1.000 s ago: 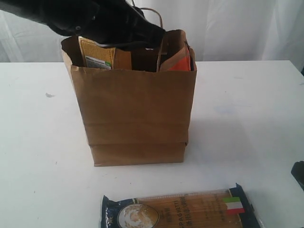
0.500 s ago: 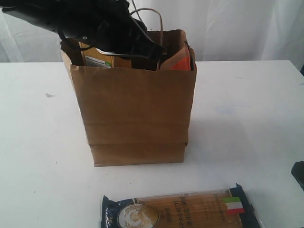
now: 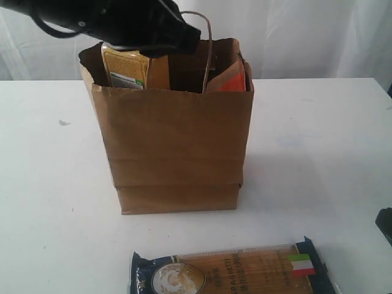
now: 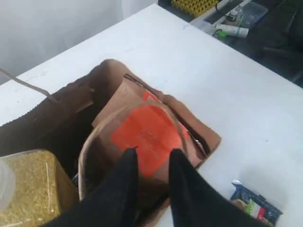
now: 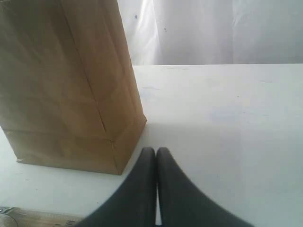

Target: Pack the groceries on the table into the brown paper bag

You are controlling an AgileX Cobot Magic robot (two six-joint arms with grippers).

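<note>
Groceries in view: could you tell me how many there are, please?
3: bottle of yellow grains and orange-labelled pouch in the paper bag, spaghetti pack on the table. Others may be hidden inside.

Brown paper bag [image 3: 174, 147] — plain kraft brown, with a pale twisted handle.
Table [image 3: 318, 153]: white, a few faint grey marks.
Spaghetti pack [image 3: 233, 274]: dark blue ends, golden-tan middle, a green-white-red flag patch, a pale round emblem.
Pouch [image 4: 149, 135]: brown with a bright orange label.
Bottle of grains [image 3: 125, 67] — yellow contents, white-and-green label.
Left gripper [image 4: 152, 152], right gripper [image 5: 156, 151]: black.
</note>
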